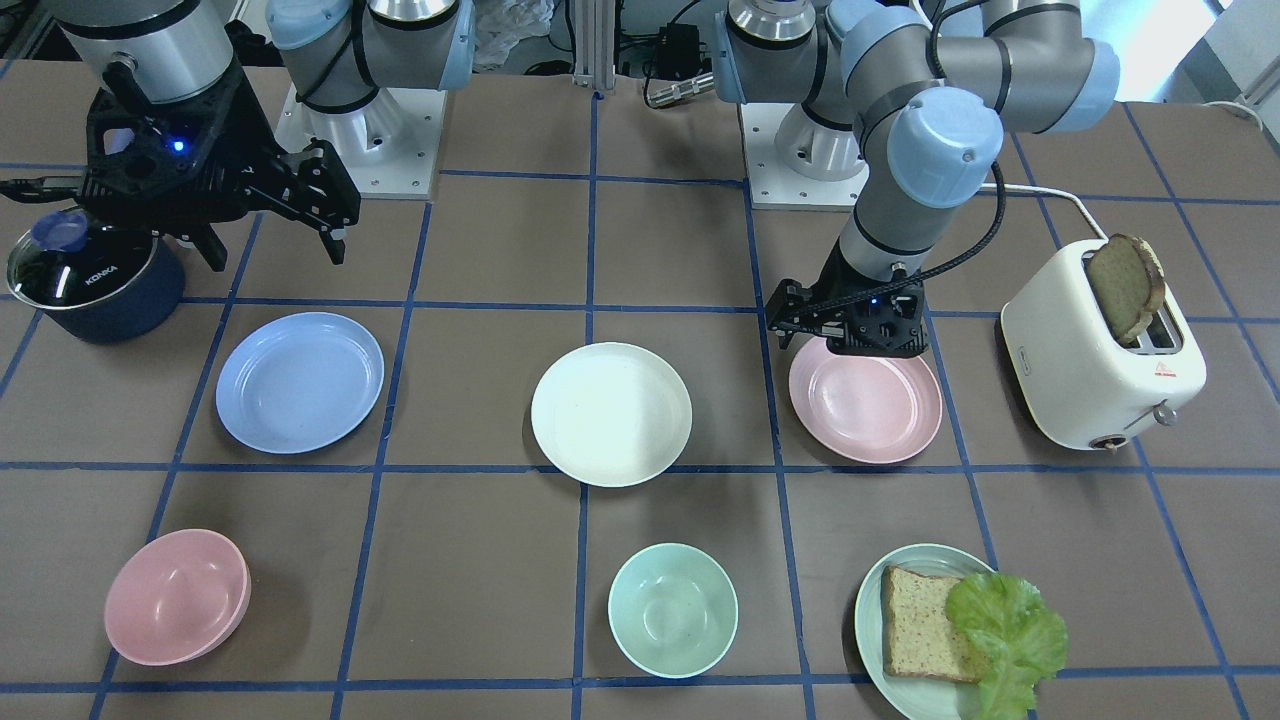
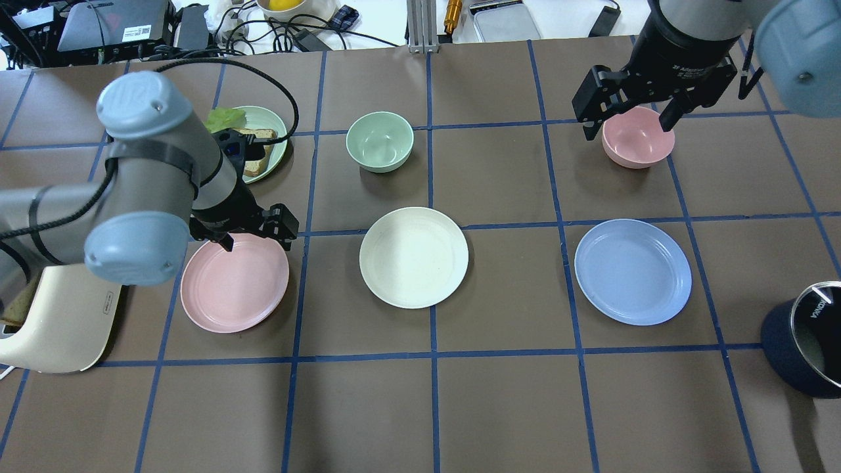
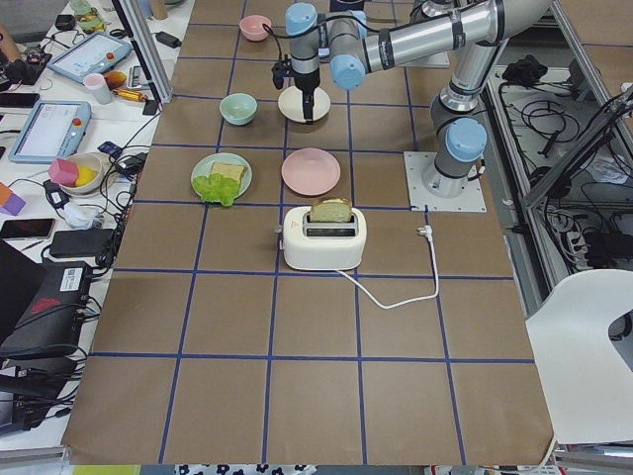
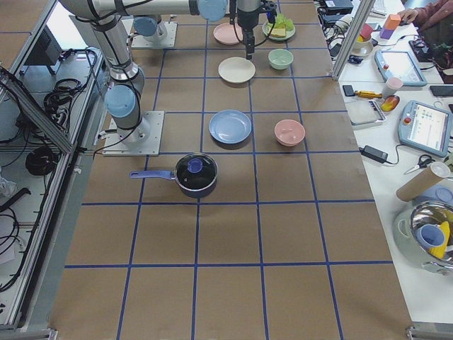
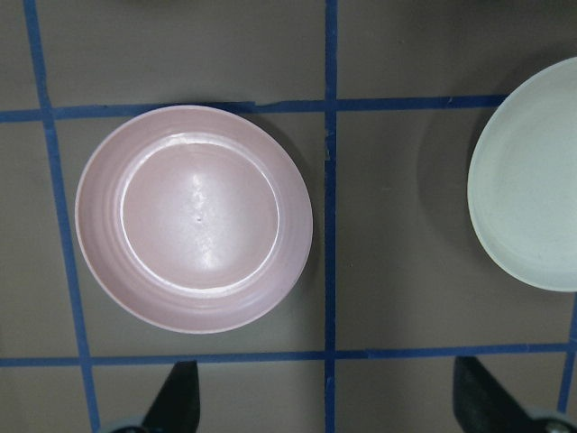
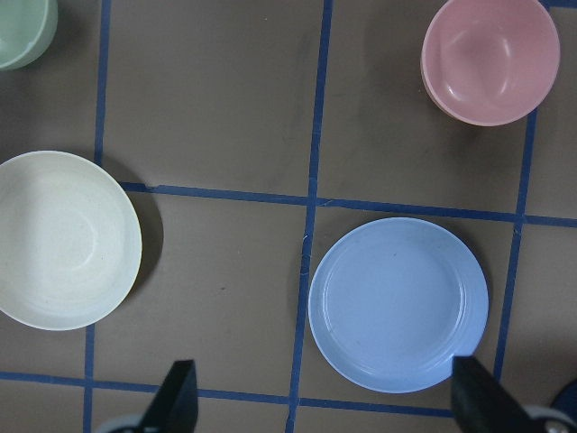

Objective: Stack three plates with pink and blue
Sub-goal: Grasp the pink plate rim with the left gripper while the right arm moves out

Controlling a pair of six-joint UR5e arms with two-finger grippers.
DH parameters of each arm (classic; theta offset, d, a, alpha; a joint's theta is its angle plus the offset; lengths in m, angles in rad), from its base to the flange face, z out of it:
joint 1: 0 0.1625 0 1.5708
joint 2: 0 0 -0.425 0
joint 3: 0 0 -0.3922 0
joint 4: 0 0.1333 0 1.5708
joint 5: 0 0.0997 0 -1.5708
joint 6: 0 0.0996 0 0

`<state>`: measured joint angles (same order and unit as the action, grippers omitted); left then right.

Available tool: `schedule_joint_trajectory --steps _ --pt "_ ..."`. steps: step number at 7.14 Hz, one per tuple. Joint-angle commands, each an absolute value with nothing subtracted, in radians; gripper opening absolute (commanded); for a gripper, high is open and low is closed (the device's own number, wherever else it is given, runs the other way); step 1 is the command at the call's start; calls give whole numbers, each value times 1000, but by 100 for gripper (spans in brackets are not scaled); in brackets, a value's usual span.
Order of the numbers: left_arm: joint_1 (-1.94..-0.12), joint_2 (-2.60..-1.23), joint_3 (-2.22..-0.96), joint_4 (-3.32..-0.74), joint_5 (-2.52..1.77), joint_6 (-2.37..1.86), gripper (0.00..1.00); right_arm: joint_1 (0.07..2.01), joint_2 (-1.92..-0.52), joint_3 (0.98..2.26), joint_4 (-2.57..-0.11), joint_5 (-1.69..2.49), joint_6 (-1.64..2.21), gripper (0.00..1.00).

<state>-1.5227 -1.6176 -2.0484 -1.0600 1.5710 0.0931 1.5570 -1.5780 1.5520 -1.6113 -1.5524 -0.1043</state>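
You see the brown counter (image 4: 226,234) taped into a blue grid. Nearest the camera sits the dark blue pot with a glass lid (image 4: 196,174), its handle pointing toward the robot. Beyond it lie the light blue shallow plate (image 4: 230,127) and, near it, a small pink bowl (image 4: 289,132). Farther on are the cream-white round plate (image 4: 236,69) and a mint bowl (image 4: 280,58), then the pale pink plate (image 4: 225,33) and a green plate with bread and lettuce (image 4: 272,35). The three plates lie apart.

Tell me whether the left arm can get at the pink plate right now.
Probably yes. The left end effector hangs open over the pink plate, which is bare, and the cream plate sits apart, so nothing seems to block it.
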Motion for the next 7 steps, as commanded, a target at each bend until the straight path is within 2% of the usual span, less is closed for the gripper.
schedule_joint_trajectory --steps 1,4,5,6,7 --pt "-1516 -1679 -2181 -820 1571 132 100 1557 -1577 1554 -1612 -1552 -104 100" --pt "-1516 -1761 -2244 -662 1569 127 98 1546 -1571 1565 -1612 -1552 -133 100" --pt "-1516 -1773 -2240 -652 1571 136 89 1536 -1554 1571 -1615 -1557 -199 100" --pt "-1516 -1779 -2238 -652 1571 141 49 1517 -1546 1575 -1617 -1569 -239 100" --pt "-1516 -1782 -2237 -652 1571 140 18 1470 -1536 1585 -1614 -1568 -261 100"
